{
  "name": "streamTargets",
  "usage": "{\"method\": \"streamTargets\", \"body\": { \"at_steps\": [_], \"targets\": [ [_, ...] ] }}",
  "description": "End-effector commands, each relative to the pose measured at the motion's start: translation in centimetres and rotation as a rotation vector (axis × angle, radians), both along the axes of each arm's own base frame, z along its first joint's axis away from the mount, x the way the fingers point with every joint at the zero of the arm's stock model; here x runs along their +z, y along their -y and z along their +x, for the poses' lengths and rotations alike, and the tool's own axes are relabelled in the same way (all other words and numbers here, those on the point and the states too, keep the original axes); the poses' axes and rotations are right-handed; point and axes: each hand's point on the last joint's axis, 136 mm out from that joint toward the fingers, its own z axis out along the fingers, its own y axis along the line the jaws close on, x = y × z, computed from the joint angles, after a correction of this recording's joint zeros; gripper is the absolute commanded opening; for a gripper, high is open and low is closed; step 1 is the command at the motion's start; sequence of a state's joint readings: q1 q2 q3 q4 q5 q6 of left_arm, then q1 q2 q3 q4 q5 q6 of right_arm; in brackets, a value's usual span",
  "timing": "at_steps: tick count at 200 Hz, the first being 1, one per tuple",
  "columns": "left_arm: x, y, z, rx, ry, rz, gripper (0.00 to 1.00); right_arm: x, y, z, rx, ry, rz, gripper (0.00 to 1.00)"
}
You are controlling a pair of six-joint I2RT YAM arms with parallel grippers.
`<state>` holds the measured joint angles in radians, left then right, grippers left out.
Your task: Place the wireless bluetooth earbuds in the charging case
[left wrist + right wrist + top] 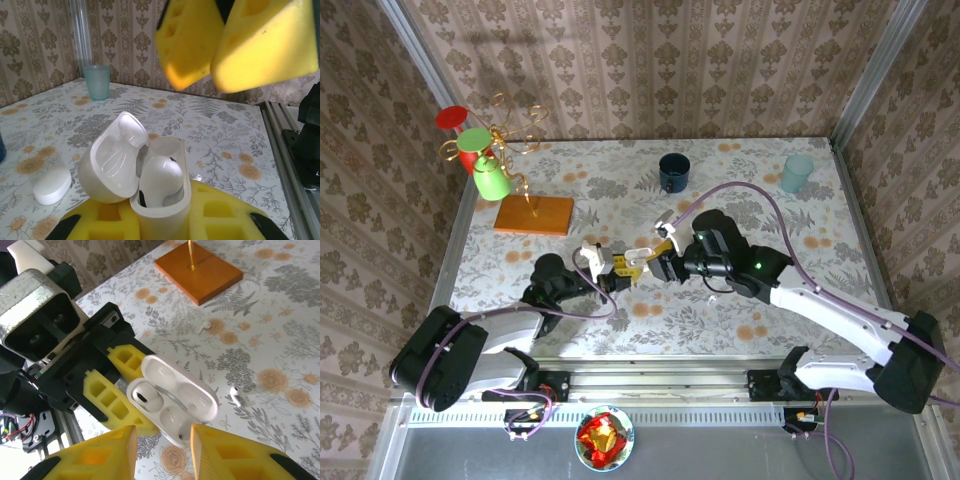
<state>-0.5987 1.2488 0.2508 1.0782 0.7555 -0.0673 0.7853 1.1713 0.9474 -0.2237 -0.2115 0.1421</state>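
- Wireless bluetooth earbuds [145, 398]: 1 sits in a well of the charging case [172, 421]; the well beside it is empty.
- 3 more lie loose on the table [280, 315]: a near earbud [236, 396] just beside the case, a far earbud [205, 326] near the orange base [198, 271] and another under the right arm.
- The left gripper [613, 270] is clamped on the case, whose lid [117, 150] is swung open.
- The right gripper [162, 436] hangs right at the case's open mouth, fingers apart, with nothing between them.
- Well apart at the back stand a dark blue cup [673, 172] and a teal cup [797, 173]; a green cup [490, 180] hangs on the gold rack at the left.
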Motion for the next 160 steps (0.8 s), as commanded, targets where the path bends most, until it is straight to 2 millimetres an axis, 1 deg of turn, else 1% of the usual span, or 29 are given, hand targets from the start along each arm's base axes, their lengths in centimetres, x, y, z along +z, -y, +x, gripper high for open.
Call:
{"method": "streamTargets", "body": {
  "at_steps": [1, 17, 31, 48, 72, 80, 92, 106, 129, 160],
  "targets": [
    [1.2, -0.2, -0.1, 0.002, 0.09, -0.029, 0.0, 0.3, 2.7, 2.0, -0.193, 0.01, 0.036, 0.38],
    [1.2, 0.0, -0.2, 0.009, 0.12, -0.023, 0.0, -1.3, 6.2, 3.5, -0.365, -0.056, 0.032, 0.41],
    [1.1, 0.1, -0.5, 0.011, 0.153, -0.016, 0.0, -3.7, 9.5, 4.2, -0.509, -0.153, 0.031, 0.43],
    [1.0, 0.4, -0.8, 0.001, 0.165, -0.008, 0.0, -6.8, 12.7, 3.8, -0.63, -0.264, 0.01, 0.44],
    [0.8, 0.8, -1.0, -0.019, 0.174, -0.002, 0.0, -11.0, 16.2, 2.6, -0.76, -0.415, -0.041, 0.44],
    [0.7, 0.9, -1.1, -0.027, 0.17, 0.0, 0.0, -12.4, 17.0, 2.1, -0.793, -0.473, -0.054, 0.44],
    [0.6, 1.0, -1.1, -0.033, 0.166, 0.002, 0.0, -14.1, 17.9, 1.4, -0.834, -0.55, -0.077, 0.44],
    [0.5, 1.3, -1.1, -0.043, 0.163, 0.0, 0.0, -15.4, 18.1, 0.9, -0.842, -0.606, -0.11, 0.44],
    [0.4, 1.5, -1.1, -0.055, 0.158, -0.005, 0.0, -16.9, 17.3, 0.7, -0.82, -0.682, -0.134, 0.44],
    [0.4, 1.6, -1.0, -0.059, 0.155, -0.016, 0.0, -18.9, 15.7, 0.6, -0.766, -0.77, -0.144, 0.44]
  ]
}}
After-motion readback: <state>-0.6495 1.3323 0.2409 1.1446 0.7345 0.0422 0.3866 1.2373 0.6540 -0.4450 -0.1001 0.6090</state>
